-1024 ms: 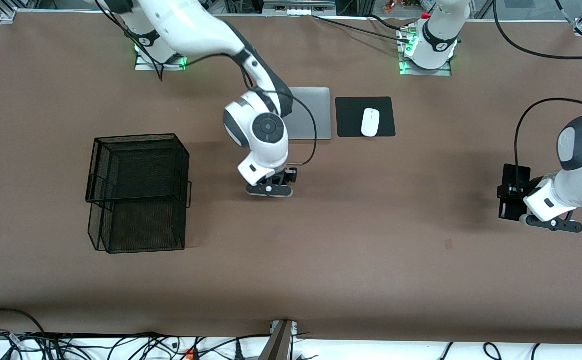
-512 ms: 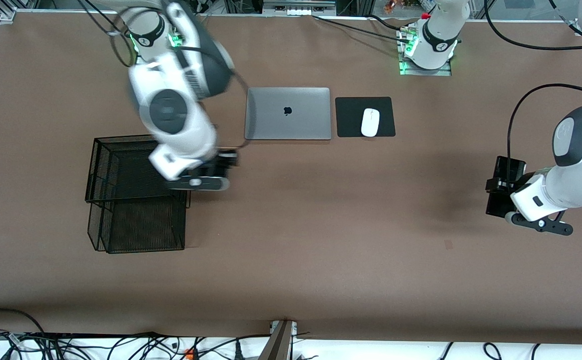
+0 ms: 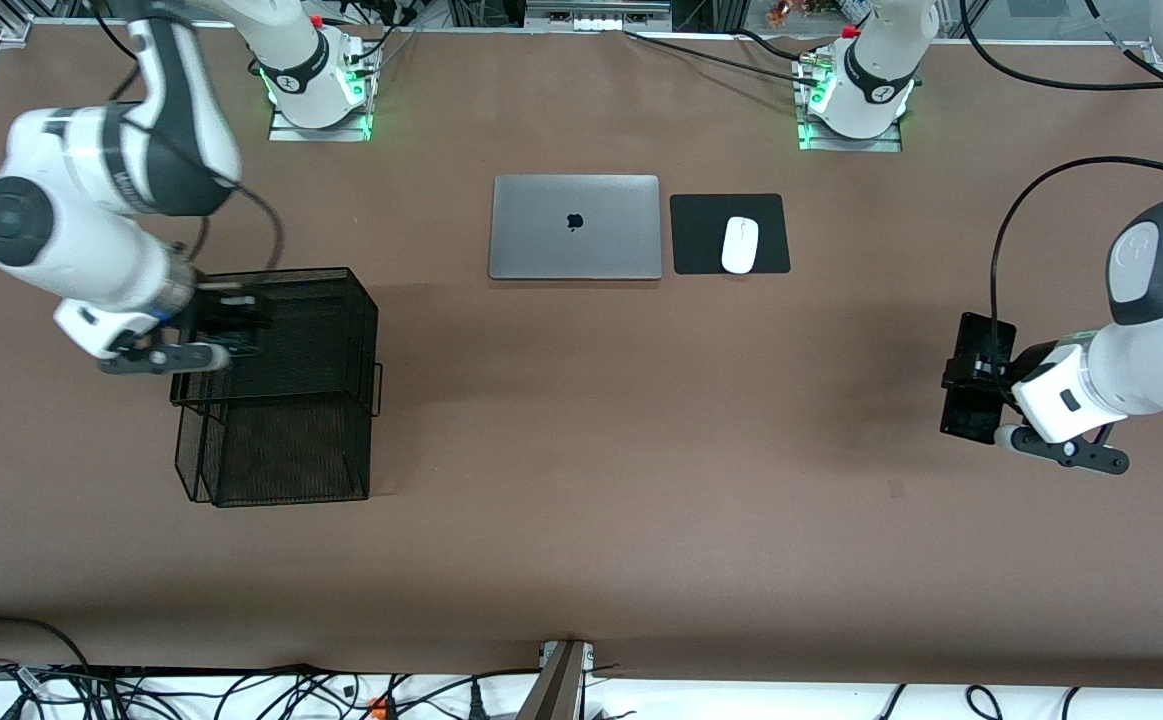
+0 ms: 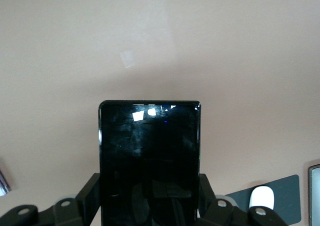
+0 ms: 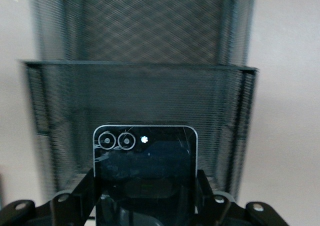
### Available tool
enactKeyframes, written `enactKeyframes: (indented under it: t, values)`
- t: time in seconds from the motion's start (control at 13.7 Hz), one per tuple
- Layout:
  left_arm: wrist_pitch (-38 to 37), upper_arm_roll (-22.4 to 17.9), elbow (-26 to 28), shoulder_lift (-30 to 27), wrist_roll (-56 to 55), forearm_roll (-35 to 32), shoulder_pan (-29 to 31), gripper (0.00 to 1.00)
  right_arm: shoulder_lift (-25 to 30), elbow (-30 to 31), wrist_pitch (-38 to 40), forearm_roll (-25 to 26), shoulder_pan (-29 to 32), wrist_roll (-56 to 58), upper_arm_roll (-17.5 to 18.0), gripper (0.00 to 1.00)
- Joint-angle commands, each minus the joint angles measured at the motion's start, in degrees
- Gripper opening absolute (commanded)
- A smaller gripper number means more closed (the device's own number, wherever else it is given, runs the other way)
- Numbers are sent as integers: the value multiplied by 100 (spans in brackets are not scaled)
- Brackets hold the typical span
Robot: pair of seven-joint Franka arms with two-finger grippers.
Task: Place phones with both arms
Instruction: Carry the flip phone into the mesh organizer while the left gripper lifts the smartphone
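Observation:
My right gripper (image 3: 224, 327) is shut on the small squarish black flip phone (image 5: 145, 161) and holds it over the rim of the black wire mesh basket (image 3: 281, 270) at the right arm's end of the table. In the right wrist view the phone's two camera rings face up, with the basket (image 5: 140, 85) just ahead. My left gripper (image 3: 981, 372) is shut on the long slim black slab (image 3: 966, 410) and holds it above bare table at the left arm's end. The slab (image 4: 149, 141) fills the left wrist view between the fingers. The lavender flip phone just shows at the lower left edge of the left wrist view.
A closed silver laptop (image 3: 575, 227) lies near the robots' bases. Beside it a white mouse (image 3: 739, 244) sits on a black pad (image 3: 771, 235). The basket stands in two tiers, its lower part nearer the front camera. Cables run along the table's front edge.
My right arm swung with the flip phone from the table's middle, in front of the laptop, to over the basket. My left gripper drifted slightly toward the table's middle with the slab.

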State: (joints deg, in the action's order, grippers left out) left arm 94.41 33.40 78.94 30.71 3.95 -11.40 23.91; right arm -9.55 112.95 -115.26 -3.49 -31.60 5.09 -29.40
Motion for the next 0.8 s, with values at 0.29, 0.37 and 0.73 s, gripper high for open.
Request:
enactKeyframes:
  t: [0.29,0.37,0.73]
  values:
    - [-116,9,-344,180,-289,261,-799,2,-257,861,-1227,-91,-22,361,-207,40]
    - [-98,17,-344,224,-342,261,-930,2,-301,843,-1227,-91,13,361,-207,42]
    - [1076,0,-318,602,-544,629,-1651,1,-337,615,-1157,-108,171,273,-207,100]
